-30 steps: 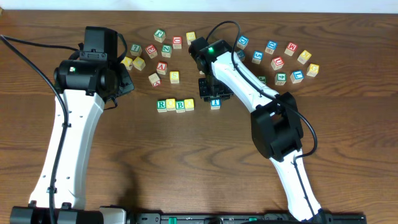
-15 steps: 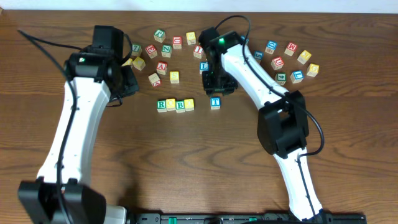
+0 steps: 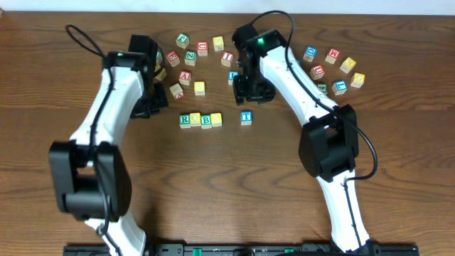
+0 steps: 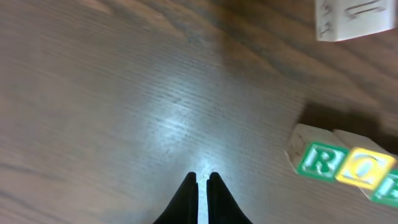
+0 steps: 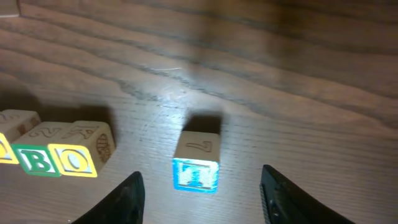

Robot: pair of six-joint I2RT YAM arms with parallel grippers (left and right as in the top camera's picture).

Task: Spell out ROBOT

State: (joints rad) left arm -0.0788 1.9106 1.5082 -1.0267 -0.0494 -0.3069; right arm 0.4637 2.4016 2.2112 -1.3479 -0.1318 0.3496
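Observation:
Four cubes stand in a row on the table: green R point(image 3: 185, 119), yellow O point(image 3: 195, 119), green B point(image 3: 206, 121) and a second yellow O point(image 3: 216, 119). The blue T cube point(image 3: 246, 117) sits apart, a gap to the right of the row. My right gripper point(image 3: 251, 98) hovers just behind the T, open. In the right wrist view the T point(image 5: 196, 169) lies free between the spread fingers point(image 5: 127, 196), with B point(image 5: 37, 159) and O point(image 5: 76, 159) to its left. My left gripper point(image 4: 202, 178) is shut and empty, left of the R point(image 4: 318, 160).
Several loose letter cubes lie scattered along the back, in a left cluster point(image 3: 186, 58) and a right cluster point(image 3: 328, 71). A blue L cube point(image 3: 232, 76) sits beside the right arm. The left arm's wrist point(image 3: 146, 92) stands close to the left cluster.
The right gripper let go of the T, opened wider and drew back from it. The left arm swung right toward the row and its gripper shut.

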